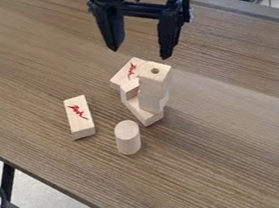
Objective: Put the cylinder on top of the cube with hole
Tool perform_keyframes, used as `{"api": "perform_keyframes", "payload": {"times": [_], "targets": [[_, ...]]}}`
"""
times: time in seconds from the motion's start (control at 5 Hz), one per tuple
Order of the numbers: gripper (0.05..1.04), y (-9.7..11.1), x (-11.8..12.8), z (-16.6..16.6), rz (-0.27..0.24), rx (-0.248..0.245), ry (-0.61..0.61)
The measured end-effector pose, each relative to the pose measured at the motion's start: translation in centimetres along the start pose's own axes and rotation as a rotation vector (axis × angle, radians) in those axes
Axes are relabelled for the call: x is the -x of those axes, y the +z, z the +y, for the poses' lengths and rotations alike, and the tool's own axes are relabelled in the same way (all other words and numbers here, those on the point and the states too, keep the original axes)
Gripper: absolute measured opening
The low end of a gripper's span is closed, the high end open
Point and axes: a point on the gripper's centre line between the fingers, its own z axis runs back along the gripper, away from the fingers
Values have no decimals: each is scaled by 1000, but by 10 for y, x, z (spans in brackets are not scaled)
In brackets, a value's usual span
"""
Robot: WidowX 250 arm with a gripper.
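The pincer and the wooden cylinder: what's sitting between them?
In the camera view, a pile of wooden blocks, including the cube with the hole, lies between the pincer and the cylinder.

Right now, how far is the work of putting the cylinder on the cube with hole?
Already done: the cube with hole sits at the top of the block stack, its hole facing up with nothing on it. In hand: nothing; the gripper is open above the table. Left: the whole transfer, since the cylinder stands upright on the table, apart from the stack.
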Motion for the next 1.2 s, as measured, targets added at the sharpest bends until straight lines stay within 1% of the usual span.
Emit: {"api": "perform_keyframes", "payload": {"times": [0.2, 0.4, 0.6, 0.8, 1.0, 1.2], "targets": [[999, -7, 4, 1, 29, -5, 0], [999, -27, 35, 12, 153, -42, -10], [999, -36, 66, 22, 237, -61, -33], [1000, -41, 76, 26, 258, -52, -34], [999, -47, 75, 24, 236, -36, -46], [999, -56, 69, 18, 221, -15, -71]]}}
